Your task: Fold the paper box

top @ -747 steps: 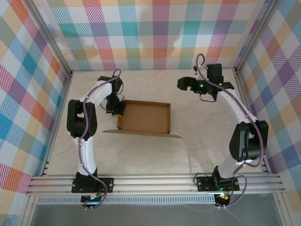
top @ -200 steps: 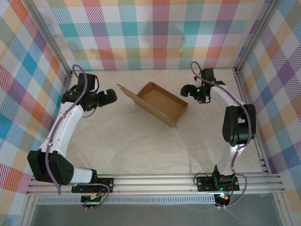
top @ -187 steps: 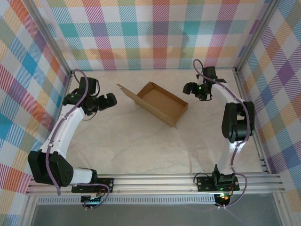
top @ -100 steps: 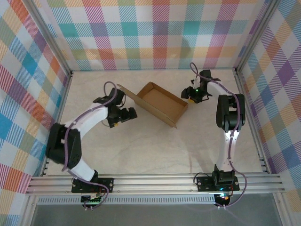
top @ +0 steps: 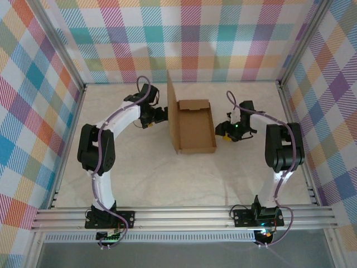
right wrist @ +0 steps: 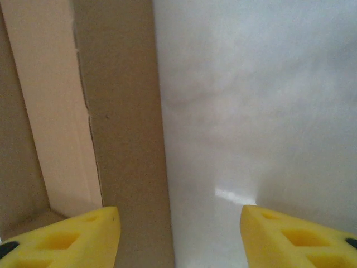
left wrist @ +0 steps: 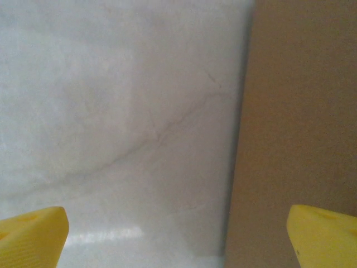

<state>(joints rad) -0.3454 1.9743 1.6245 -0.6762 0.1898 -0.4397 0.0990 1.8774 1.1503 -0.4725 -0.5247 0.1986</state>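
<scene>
my left gripper [top: 162,115] gapes wide beside the box [top: 194,127] and its upright flap; my right gripper [top: 222,134], fingers apart, straddles its wall.

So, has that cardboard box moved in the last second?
Yes. The paper box turned clockwise, from lying diagonal to lying square with the back wall.

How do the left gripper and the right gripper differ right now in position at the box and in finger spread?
The left gripper is beside the paper box's upright lid panel, on its left; the right gripper is at its low right wall. The left gripper's fingers stand wider apart than the right gripper's fingers. Both are open, with yellow fingers.
</scene>
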